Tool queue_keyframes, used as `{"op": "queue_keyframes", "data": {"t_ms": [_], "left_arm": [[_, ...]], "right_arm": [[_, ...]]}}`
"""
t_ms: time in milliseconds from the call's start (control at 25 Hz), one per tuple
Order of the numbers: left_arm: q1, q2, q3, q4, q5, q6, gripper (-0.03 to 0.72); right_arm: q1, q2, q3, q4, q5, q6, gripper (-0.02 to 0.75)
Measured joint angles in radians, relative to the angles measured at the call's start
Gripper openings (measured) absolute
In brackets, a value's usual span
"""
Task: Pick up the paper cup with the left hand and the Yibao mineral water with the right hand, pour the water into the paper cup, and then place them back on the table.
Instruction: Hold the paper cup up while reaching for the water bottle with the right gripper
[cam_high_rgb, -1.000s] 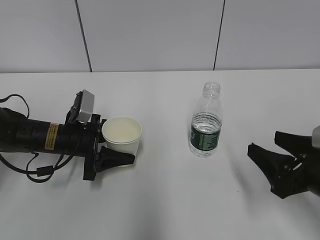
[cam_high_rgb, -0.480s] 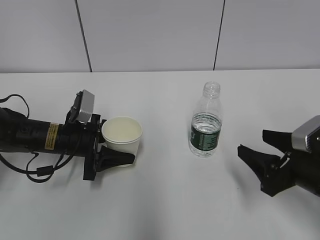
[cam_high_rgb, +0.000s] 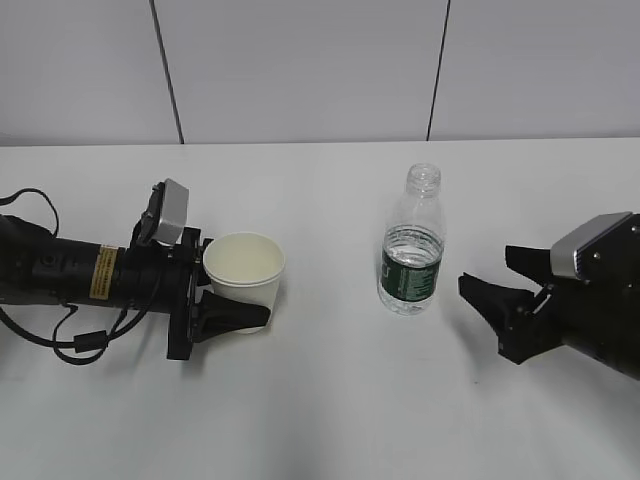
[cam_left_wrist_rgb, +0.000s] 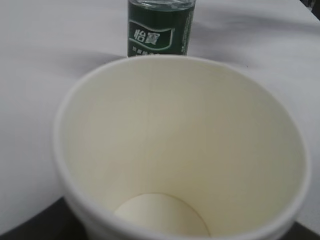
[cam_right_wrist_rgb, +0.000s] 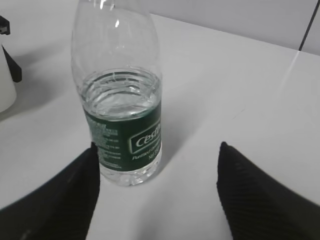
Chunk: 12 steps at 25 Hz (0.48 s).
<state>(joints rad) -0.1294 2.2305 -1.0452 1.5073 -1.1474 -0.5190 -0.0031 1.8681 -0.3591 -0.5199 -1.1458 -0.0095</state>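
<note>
The left claw (cam_high_rgb: 250, 300) is at the cup (cam_high_rgb: 244, 268); the right claw (cam_high_rgb: 495, 285), wide open, must next enclose the bottle (cam_high_rgb: 412, 245).

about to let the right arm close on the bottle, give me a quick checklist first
1. Yibao mineral water upright on the table: ok.
2. Bottle uncapped, water inside: ok.
3. Right hand open, fingers wide enough for the bottle: ok.
4. Bottle between the right fingers: not ok, it stands ahead of the tips.
5. Paper cup upright and empty: ok.
6. Left hand firmly gripping the cup: cannot tell, the cup hides the contact.
</note>
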Motion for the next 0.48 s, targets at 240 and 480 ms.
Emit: {"op": "queue_keyframes", "data": {"t_ms": [240, 480], "left_arm": [[0.0, 0.0, 0.0, -0.002, 0.0, 0.0, 0.414], [0.0, 0.0, 0.0, -0.003, 0.0, 0.0, 0.414]], "right_arm": [[0.0, 0.042, -0.058, -0.031, 0.0, 0.024, 0.568], [0.0, 0.045, -0.101, -0.054, 0.0, 0.069, 0.568]]}}
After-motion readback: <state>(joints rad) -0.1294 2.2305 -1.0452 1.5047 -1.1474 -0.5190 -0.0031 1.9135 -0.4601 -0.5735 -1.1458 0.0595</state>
